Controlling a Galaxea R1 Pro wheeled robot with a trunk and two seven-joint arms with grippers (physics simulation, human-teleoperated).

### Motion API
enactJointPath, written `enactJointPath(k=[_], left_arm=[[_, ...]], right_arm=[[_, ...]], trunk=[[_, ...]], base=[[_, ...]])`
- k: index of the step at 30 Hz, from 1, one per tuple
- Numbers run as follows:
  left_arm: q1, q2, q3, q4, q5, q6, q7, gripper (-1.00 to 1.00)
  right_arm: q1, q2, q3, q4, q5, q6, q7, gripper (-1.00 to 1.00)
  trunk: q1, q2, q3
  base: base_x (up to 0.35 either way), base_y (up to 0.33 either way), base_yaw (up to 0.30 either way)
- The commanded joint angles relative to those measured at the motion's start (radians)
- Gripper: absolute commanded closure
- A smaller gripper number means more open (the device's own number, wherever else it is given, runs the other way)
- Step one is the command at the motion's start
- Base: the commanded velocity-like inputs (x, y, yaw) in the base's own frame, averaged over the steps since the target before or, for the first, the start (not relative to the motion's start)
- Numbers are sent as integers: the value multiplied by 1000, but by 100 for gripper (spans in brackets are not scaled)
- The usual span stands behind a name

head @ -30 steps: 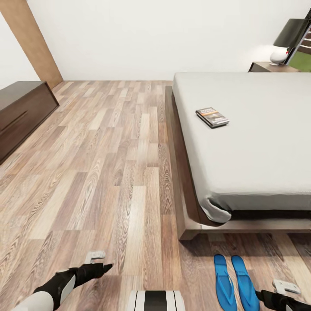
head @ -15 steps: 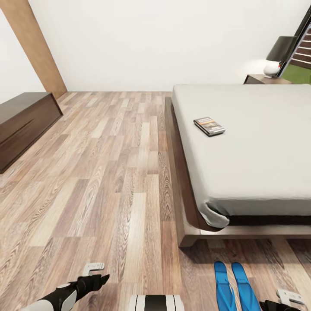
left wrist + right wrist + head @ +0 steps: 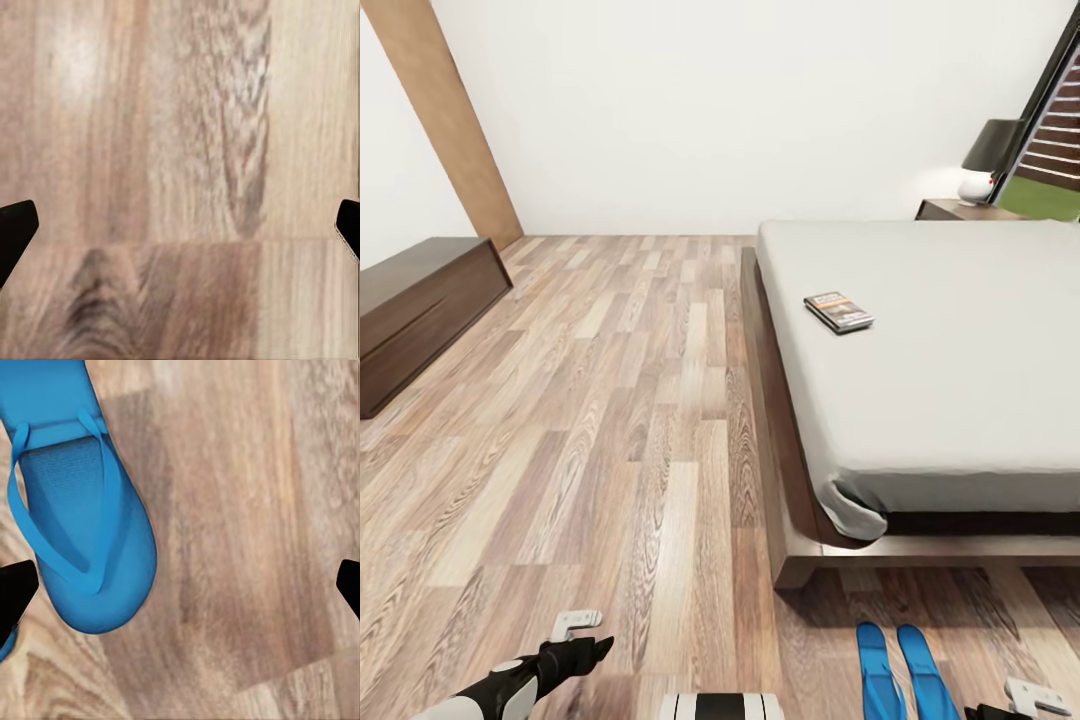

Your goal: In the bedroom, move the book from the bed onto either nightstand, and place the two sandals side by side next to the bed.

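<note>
Both pincers are spread and empty; sandals are placed beside the bed, book unmoved.

Even, bright, soft light fills the room; the white wall is nearly blown out. A glow sits on the wall behind the far right lamp. A dark shadow lies under the bed at its near edge. Both wrist views of the floor are blurred.
</note>
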Motion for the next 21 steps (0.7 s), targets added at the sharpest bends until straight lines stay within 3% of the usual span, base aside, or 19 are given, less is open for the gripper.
enactJointPath(k=[1, 21], left_arm=[[0, 0, 8, 1, -11, -4, -2, -100], [0, -1, 7, 2, -11, -5, -1, -100]], right_arm=[[0, 0, -3, -1, -6, 4, 4, -100], [0, 0, -3, -1, -6, -1, 3, -100]], trunk=[[-1, 0, 3], [-10, 5, 81]], base=[[0, 0, 0], [0, 0, 0]])
